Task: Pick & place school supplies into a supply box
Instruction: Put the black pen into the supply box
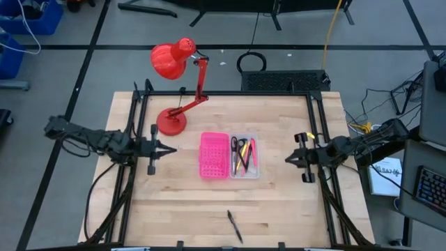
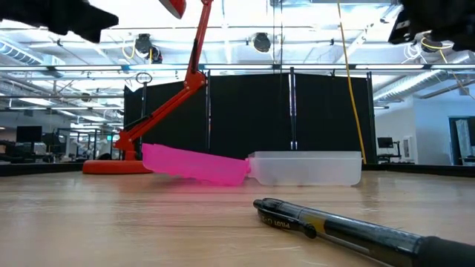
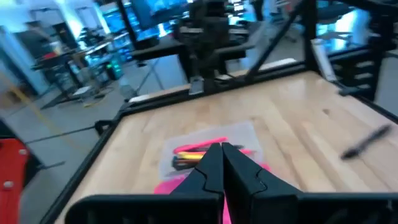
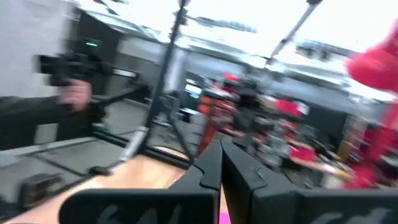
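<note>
From above, the supply box (image 1: pixel 229 155) lies open mid-bench, its pink half toward the left arm and its clear tray holding scissors (image 1: pixel 240 146) with pink and yellow pens. One black pen (image 1: pixel 234 226) lies alone near the bench's front edge, well apart from the box. The left hand (image 1: pixel 167 148) hangs closed and empty just left of the box; the right hand (image 1: pixel 290 158) hangs closed and empty to its right. The red lamp (image 1: pixel 174 59) stands behind the box.

At bench level, the pen (image 2: pixel 356 226) lies flat in the foreground, with the box (image 2: pixel 304 167) behind it.

From the left wrist, the closed fingers (image 3: pixel 208 169) point over the tray, with the stray pen (image 3: pixel 368 141) off to one side.

From the right wrist, the fingers (image 4: pixel 208 169) meet, gripping nothing.

The pen looks like the last item. Either hand should open first, descend over the barrel's middle with the fingers across it, and close low against the bench, since a thin round pen will likely roll. Then lift clear of the tray wall before releasing.
</note>
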Available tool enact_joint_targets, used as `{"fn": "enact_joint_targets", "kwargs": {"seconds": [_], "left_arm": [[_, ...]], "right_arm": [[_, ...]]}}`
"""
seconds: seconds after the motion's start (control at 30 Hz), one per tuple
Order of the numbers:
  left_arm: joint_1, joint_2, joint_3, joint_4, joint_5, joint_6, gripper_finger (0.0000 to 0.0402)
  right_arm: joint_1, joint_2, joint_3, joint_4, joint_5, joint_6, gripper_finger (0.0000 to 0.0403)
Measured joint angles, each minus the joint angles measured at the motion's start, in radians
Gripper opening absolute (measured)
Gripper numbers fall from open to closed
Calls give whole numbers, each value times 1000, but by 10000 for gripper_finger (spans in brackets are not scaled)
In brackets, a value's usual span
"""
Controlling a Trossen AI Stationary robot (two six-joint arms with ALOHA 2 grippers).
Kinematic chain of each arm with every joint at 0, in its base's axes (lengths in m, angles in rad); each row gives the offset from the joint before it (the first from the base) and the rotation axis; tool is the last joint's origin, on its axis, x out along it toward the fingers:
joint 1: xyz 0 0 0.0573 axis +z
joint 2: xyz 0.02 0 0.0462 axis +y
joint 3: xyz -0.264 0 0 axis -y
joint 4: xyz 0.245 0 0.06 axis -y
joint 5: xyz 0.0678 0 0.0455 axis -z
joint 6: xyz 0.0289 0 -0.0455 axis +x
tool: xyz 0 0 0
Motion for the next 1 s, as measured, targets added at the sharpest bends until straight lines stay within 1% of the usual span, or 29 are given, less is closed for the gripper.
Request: {"fn": "enact_joint_targets", "kwargs": {"seconds": [0.1, 0.2, 0.27, 0.4, 0.47, 0.6, 0.67, 0.77, 0.9, 0.93, 1.0], "left_arm": [[12, -76, -23, -46, 17, 15, 5], [21, -168, -30, -133, 20, 23, 3], [24, -234, -31, -183, 42, 23, 4], [23, -334, -47, -155, 137, 45, 3], [23, -365, -73, -131, 156, 50, 4], [23, -385, -162, -62, 158, 55, 3], [23, -384, -200, -30, 162, 56, 4], [23, -384, -221, -21, 179, 67, 4], [23, -384, -237, -6, 239, 65, 5], [23, -384, -246, 11, 249, 50, 6], [23, -384, -259, 32, 249, 17, 7]], "right_arm": [[0, 0, 0, -5, 120, 14, 0], [0, 0, 0, -13, 202, 17, 0], [0, 0, 0, -33, 212, 17, 0], [0, 3, 0, -86, 211, 23, 0], [0, 4, 0, -113, 213, 53, 0], [0, 12, 0, -137, 217, 142, 0], [0, 16, 0, -142, 250, 217, 0], [0, 27, 0, -163, 334, 341, 0], [0, 55, 0, -187, 347, 415, 0], [0, 64, 0, -187, 361, 433, 0], [0, 82, 4, -180, 423, 485, 0]]}}
